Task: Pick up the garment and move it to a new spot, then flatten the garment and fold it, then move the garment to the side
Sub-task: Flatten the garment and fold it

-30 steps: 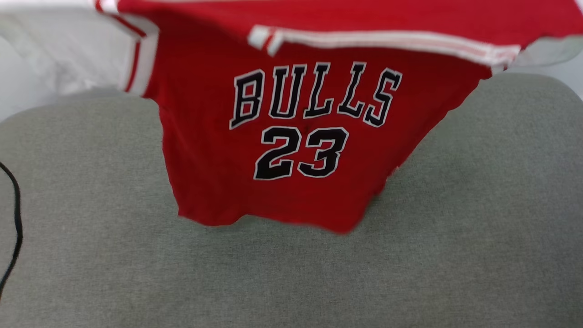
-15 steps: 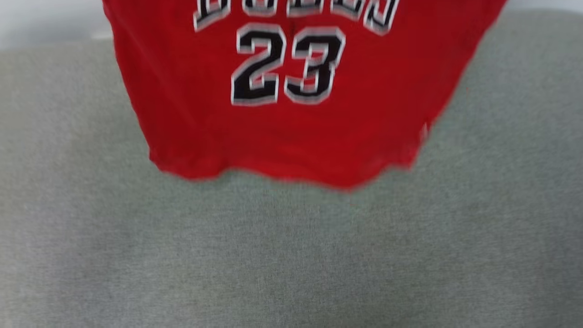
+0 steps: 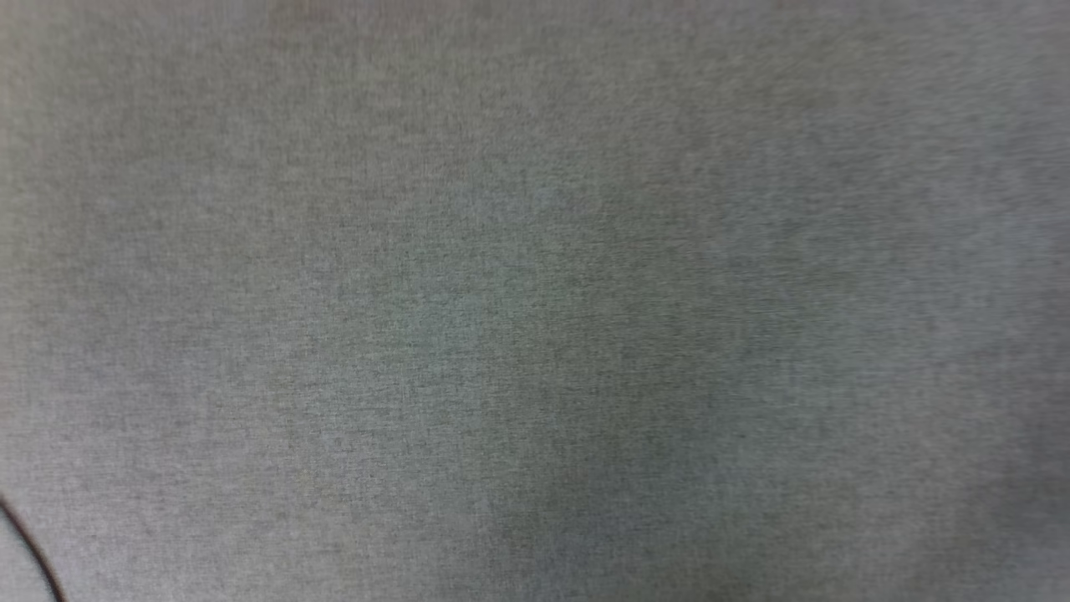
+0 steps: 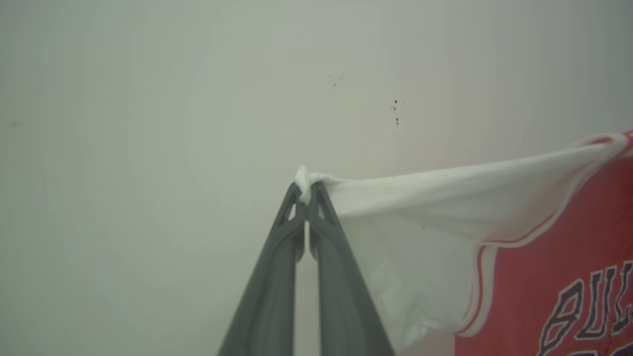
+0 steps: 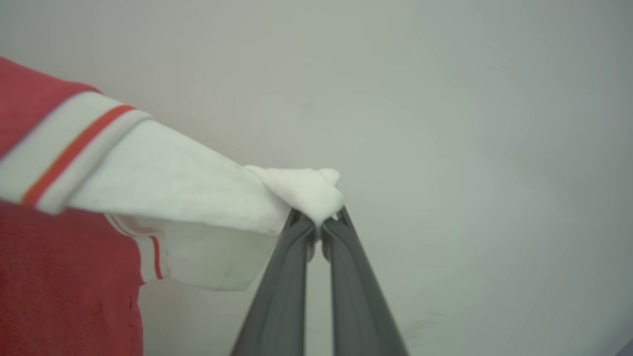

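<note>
In the head view a thin dark cable [image 3: 32, 548] curves across the lower left corner. To its right spreads a grey woven surface [image 3: 535, 301], slightly blurred, with a faint shadow toward the lower middle.

In the left wrist view the left gripper [image 4: 306, 190] has its two dark fingers [image 4: 274, 282] pressed together, tips meeting and only a sliver of gap lower down. Pinched between the tips is a small bunch of white cloth, the end of a white sleeve [image 4: 420, 207] of the garment [image 4: 544, 277]. From that pinch the sleeve runs taut to the right and slightly upward, while its lower part hangs loose beside the right-hand finger. Past a red and white trim line the red body begins, carrying black, white-outlined letters [image 4: 588, 306] cut off by the right edge. Behind stands a pale wall [image 4: 148, 99] with a few dark specks [image 4: 395, 111] above the sleeve.

In the right wrist view the red body lies along the left edge, crossed by a white band with a red stripe [image 5: 74, 153]. The other sleeve [image 5: 188, 188] narrows rightward into a white wad. The right gripper [image 5: 321, 217] clamps that wad, its fingers [image 5: 356, 296] drawn together on the cloth, with pale wall to their right.

The garment is held up before the wall by a sleeve end in each gripper. Whether its hem touches the surface cannot be told.
</note>
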